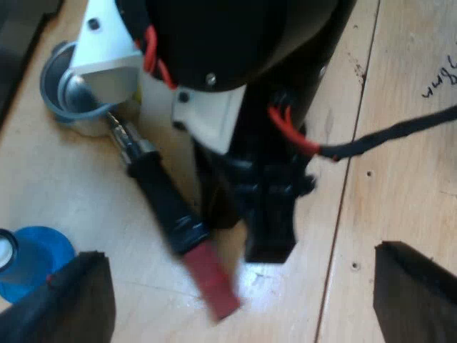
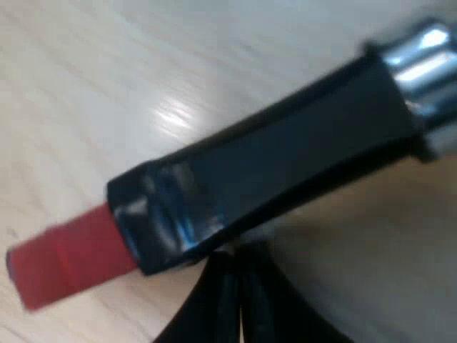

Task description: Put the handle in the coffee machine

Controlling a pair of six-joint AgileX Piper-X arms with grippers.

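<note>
The right gripper (image 2: 239,264) has its two black fingers drawn almost together, only a thin slit between them and nothing caught in it. Their tips sit right against the side of the handle (image 2: 271,171), close to where the dark grip gives way to the red end (image 2: 64,264), so I'd call it beside the handle rather than around it. Moving out from there, the holder (image 1: 78,100) lies flat on the wooden table (image 1: 400,179), its metal basket at one end and the handle running away from it to the red tip. A blue tamper (image 1: 32,261) stands on the table a little way off from that red tip. The right arm (image 1: 235,43) comes down steeply over the holder, its wrist low and its gripper planted on the boards just next to the grip. The left gripper (image 1: 239,271) hangs higher, looking down on all this with its fingers spread wide and holding nothing. As I judge it, the job has hardly begun: the holder has not been lifted, no grip on it is made, and carrying it to the machine and locking it in are all yet to come.
</note>
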